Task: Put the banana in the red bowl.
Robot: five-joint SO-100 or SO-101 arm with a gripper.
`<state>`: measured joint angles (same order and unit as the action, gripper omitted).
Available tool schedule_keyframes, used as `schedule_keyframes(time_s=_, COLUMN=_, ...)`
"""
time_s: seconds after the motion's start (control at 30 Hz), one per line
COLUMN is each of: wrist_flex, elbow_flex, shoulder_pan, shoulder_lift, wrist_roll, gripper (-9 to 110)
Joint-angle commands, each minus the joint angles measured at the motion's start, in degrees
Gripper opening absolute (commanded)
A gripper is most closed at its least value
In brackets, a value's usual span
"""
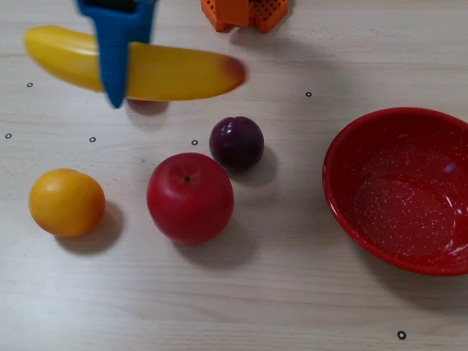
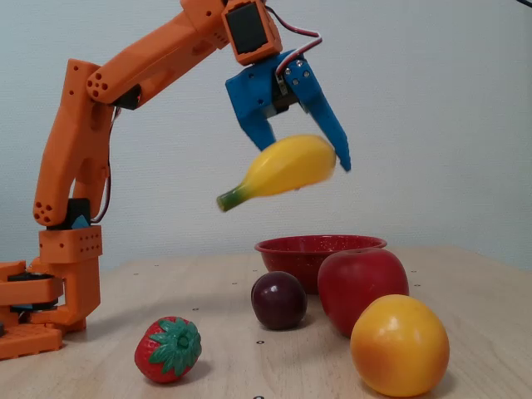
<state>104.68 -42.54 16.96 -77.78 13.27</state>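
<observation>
Your hand [image 2: 303,170] grips the banana [image 2: 287,169] mid-length, high above the tabletop [image 1: 292,307]; carry it level across the plum [image 1: 236,142] until it hangs over the red bowl [image 1: 409,124], then lower before you open

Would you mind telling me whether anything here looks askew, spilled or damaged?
Nothing looks spilled or damaged. The only tilted thing is the banana, held in the air by the claw with its green stem end drooping. The red bowl sits upright and empty, and the apple, plum, orange and strawberry rest on the table.
</observation>
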Motion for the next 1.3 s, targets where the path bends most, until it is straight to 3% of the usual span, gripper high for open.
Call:
schedule_keyframes(time_s=0.0, wrist_flex=5.0, elbow_flex=6.2, shoulder_pan=-7.6, shoulder_lift=-10.3, wrist_roll=-4.7, gripper=0)
schedule_keyframes(time_s=0.4, wrist_flex=-7.8, elbow_flex=1.6, shoulder_pan=-36.4, shoulder_lift=-14.9, wrist_roll=-26.6, gripper=0)
schedule_keyframes(time_s=0.57, wrist_flex=-15.0, elbow_flex=-3.9, shoulder_pan=-43.2, shoulder_lift=-12.1, wrist_roll=-27.4, gripper=0)
schedule_keyframes(time_s=0.77, wrist_flex=-21.3, elbow_flex=-4.7, shoulder_pan=-46.8, shoulder_lift=-3.2, wrist_roll=-25.2, gripper=0)
schedule_keyframes(time_s=1.27, wrist_flex=-24.0, elbow_flex=0.6, shoulder_pan=-46.3, shoulder_lift=13.0, wrist_roll=-20.4, gripper=0)
